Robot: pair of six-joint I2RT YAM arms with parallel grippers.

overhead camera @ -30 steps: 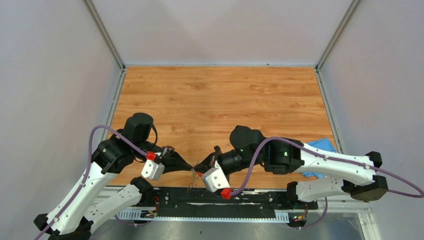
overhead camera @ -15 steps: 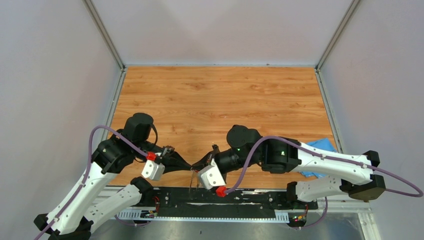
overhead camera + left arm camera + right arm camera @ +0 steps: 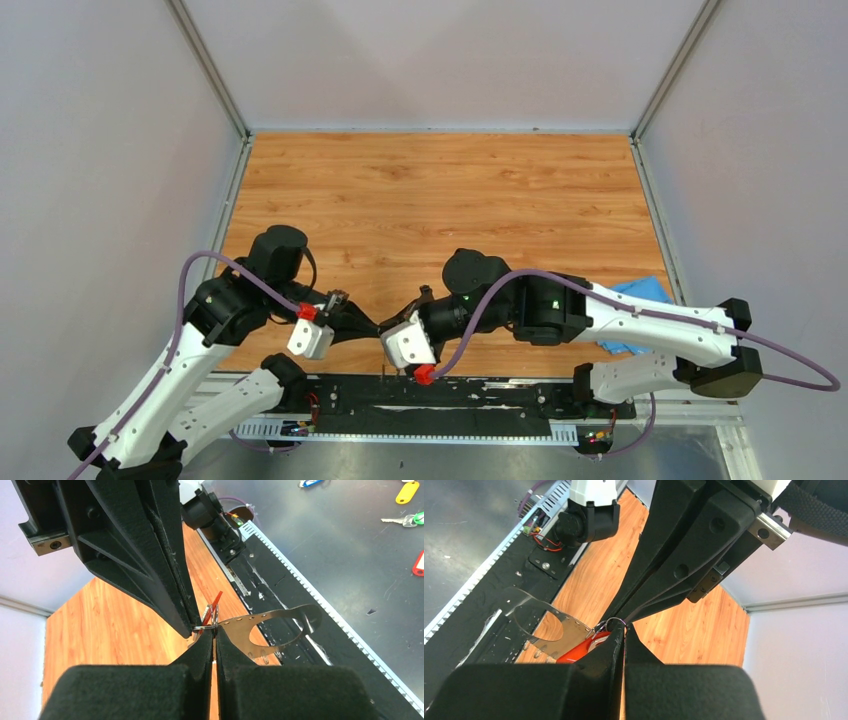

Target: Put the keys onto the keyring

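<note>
The left gripper (image 3: 375, 328) and right gripper (image 3: 389, 329) meet tip to tip, leaving only a small gap. Open table (image 3: 450, 190) lies toward 12 o'clock. The left arm (image 3: 235, 305) blocks 9 o'clock and the right arm (image 3: 640, 325) blocks 3, with a blue cloth (image 3: 646, 288) beyond. A black rail (image 3: 500, 398) bars 6.

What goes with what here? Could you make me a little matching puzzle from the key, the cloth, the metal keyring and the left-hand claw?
Things:
1. key
2. cloth
3. keyring
4. left gripper

Descriptions:
A. grey metal, curving away from the fingertips
B. shut, tip to tip with the right gripper
C. red-headed, right where the two sets of fingertips meet
D. blue, at the right edge of the table

Pairs: 1-C, 2-D, 3-A, 4-B
</note>
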